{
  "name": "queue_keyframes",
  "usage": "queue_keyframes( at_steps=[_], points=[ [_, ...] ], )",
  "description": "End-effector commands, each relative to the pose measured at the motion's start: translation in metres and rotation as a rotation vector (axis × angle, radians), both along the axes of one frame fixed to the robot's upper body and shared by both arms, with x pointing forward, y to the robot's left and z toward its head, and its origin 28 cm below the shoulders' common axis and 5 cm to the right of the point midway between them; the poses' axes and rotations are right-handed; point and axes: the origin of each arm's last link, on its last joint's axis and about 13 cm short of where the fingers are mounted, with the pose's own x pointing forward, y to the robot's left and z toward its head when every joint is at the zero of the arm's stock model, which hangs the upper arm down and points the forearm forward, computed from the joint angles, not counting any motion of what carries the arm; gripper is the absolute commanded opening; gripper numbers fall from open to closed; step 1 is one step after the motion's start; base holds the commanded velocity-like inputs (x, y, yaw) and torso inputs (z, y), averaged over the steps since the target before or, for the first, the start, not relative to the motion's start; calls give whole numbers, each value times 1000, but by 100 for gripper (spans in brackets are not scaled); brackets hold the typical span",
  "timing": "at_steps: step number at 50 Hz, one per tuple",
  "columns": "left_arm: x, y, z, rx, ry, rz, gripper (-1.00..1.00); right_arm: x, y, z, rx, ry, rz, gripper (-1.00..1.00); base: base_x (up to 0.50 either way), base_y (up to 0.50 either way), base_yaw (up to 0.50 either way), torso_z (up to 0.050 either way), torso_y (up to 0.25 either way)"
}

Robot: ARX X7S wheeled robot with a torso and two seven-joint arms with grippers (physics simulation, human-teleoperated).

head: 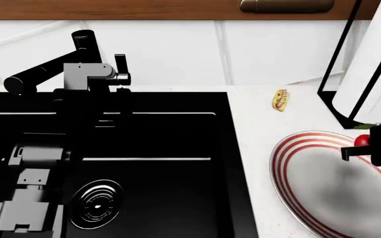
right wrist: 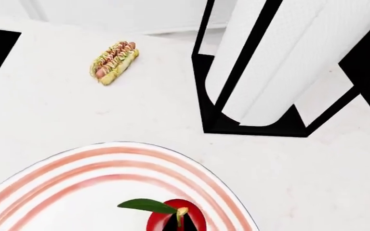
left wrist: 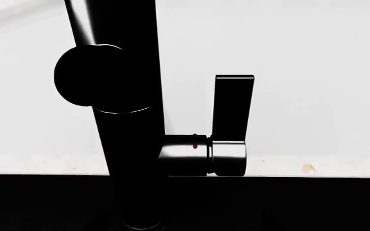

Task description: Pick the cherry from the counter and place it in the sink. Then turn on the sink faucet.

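Red cherry point(right wrist: 176, 219) at lower frame, held in the right gripper above the plate point(right wrist: 75, 192), seems light, slippery; hold its round body gently. End effector states: right holding the cherry; left cannot tell.

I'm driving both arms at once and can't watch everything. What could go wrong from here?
1. The cherry is held in the right gripper above the ringed plate, near the paper-towel holder; a clumsy right-gripper close could roll it away.
2. The left arm is right at the faucet's lever; a nudge may start water before the cherry reaches the sink.
3. Carrying the cherry across could brush the hot dog.
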Motion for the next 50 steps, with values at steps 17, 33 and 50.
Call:
queue_keyframes(
  at_steps=[17, 33, 50],
  points=[
    [0, 0, 11, -12, -25, 3, 100, 19, 56, 16, 21, -122, 241, -100, 0, 0, 0, 0, 0],
    [-2, -2, 12, -6, -29, -11, 100, 51, 126, 11, 77, -141, 525, -100, 0, 0, 0, 0, 0],
    [-2, -4, 10, -7, -24, -19, 100, 66, 173, -9, 87, -89, 691, -100, 0, 0, 0, 0, 0]
  ],
)
